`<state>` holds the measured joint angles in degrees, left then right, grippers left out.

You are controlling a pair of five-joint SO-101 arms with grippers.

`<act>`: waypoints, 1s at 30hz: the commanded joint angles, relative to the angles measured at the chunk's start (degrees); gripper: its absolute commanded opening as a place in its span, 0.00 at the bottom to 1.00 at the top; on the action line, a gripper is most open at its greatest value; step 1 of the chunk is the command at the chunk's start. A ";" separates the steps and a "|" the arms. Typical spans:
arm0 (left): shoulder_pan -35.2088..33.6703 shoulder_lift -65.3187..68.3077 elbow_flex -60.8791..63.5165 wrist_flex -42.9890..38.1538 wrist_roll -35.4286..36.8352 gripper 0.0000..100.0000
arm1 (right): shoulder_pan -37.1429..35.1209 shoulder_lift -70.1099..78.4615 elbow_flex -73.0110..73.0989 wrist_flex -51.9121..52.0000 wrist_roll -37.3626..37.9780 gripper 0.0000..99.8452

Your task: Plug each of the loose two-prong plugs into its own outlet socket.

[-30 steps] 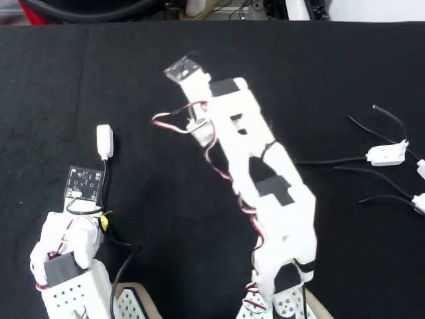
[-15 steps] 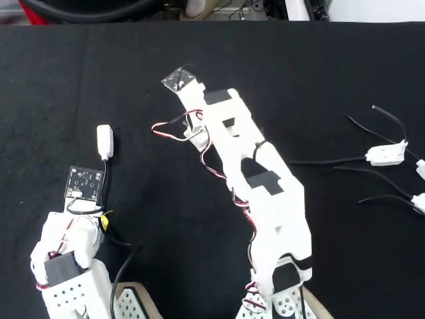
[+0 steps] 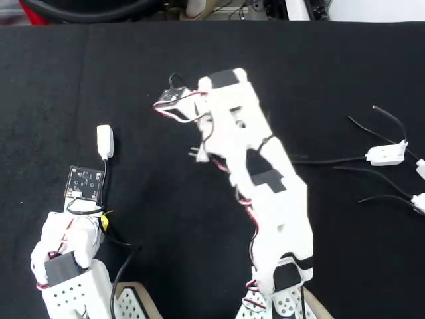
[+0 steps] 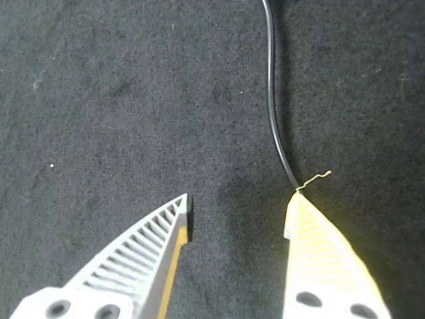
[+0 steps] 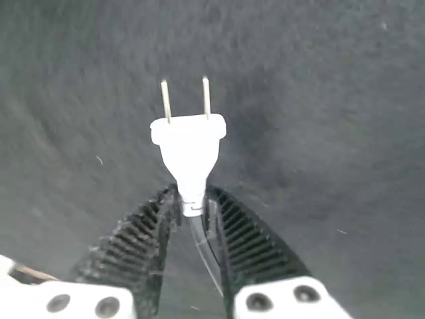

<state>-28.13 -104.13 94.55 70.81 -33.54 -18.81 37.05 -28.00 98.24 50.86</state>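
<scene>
The white plug (image 5: 189, 143) was pinched by its back end in the right gripper (image 5: 192, 199), so its two prongs poked out free, I think for pushing in (a smart hold). It hung over the black table (image 3: 332, 66). A small white block (image 3: 104, 141), maybe a socket, lay well apart with nothing in it. The left gripper (image 4: 240, 203) sat wide and held nothing, beside a black cord (image 4: 272, 100).

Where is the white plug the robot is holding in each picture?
High view: I cannot make the white plug out; likely tucked under the right arm's far end.
Left wrist view: not in it; the open left end effector hangs over a black cable.
Right wrist view: in the middle, prongs pointing away, pinched by the right end effector.
Shared landmark: the black table cover.
</scene>
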 commanded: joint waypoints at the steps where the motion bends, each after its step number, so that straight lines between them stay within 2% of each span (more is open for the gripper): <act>1: -0.40 -0.26 -0.31 0.18 -0.26 0.24 | 4.66 -0.04 -6.37 2.20 8.62 0.01; 3: -0.40 -0.26 -0.31 0.18 -0.26 0.24 | 5.89 -0.13 -7.69 2.11 8.62 0.03; 5: -0.40 -0.26 -0.31 0.18 -0.26 0.24 | 7.12 -0.31 -9.10 2.11 8.62 0.11; 11: -0.40 -0.26 -0.31 0.26 -0.35 0.24 | 10.55 -0.13 -17.80 2.02 8.53 0.46; 13: -0.40 -0.26 -0.31 0.26 -0.35 0.24 | 11.69 -0.40 -20.00 2.46 5.45 0.55; 15: -0.40 -0.26 -0.31 0.26 -0.35 0.24 | 12.66 -0.48 -20.62 2.81 -0.88 0.57; 18: -0.40 -0.26 -0.31 0.26 -0.35 0.24 | 12.75 -0.48 -19.56 2.90 -10.73 0.56; 20: -0.57 -0.26 -0.31 0.26 -0.35 0.24 | 12.66 -1.10 -16.40 2.99 -19.16 0.51; 23: -0.57 -0.26 -0.31 0.26 -0.35 0.24 | 11.96 -3.82 -6.81 2.90 -29.01 0.37; 28: -0.75 -0.26 -0.31 0.26 -0.35 0.24 | 8.97 -9.27 8.48 1.41 -45.89 0.06; 30: -0.84 -0.26 -0.31 0.35 -0.35 0.24 | 7.82 -11.38 11.56 0.97 -52.57 0.08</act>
<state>-28.13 -104.13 94.55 70.81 -33.54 -8.62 32.57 -22.55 98.95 11.30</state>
